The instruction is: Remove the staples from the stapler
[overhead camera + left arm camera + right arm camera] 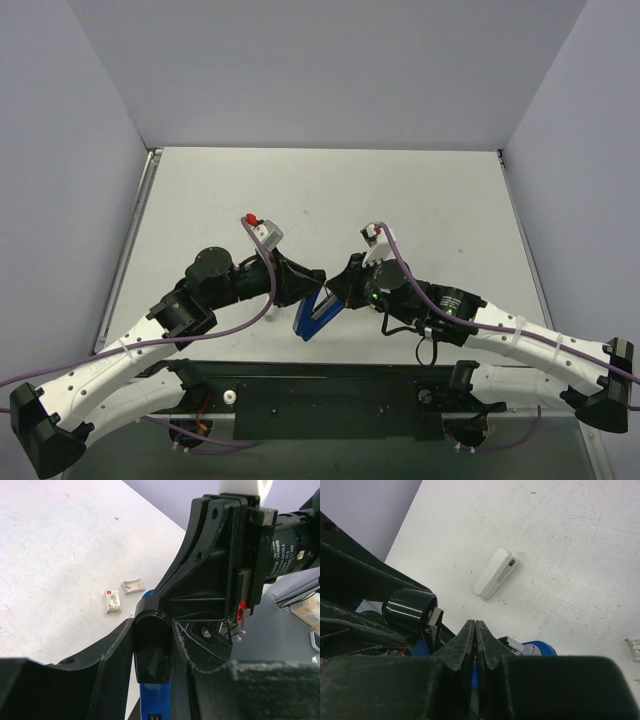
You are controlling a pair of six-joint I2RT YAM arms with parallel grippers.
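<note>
The blue stapler (318, 316) is held tilted well above the table, between both arms. My left gripper (303, 287) is shut on the stapler's black end (152, 650), and the blue body (156, 700) runs down between the fingers. My right gripper (337, 294) is at the stapler's other end. In the right wrist view its jaws (475, 623) are pressed together, with blue stapler parts (539, 648) just behind them. A small open tray lies on the table beyond the left fingers.
A small white box with a red mark (113, 601) lies beside the open tray. A white oblong piece (493, 573) lies on the table ahead of the right gripper. The black mounting bar (330, 390) runs along the near edge. Walls close the table's back and sides.
</note>
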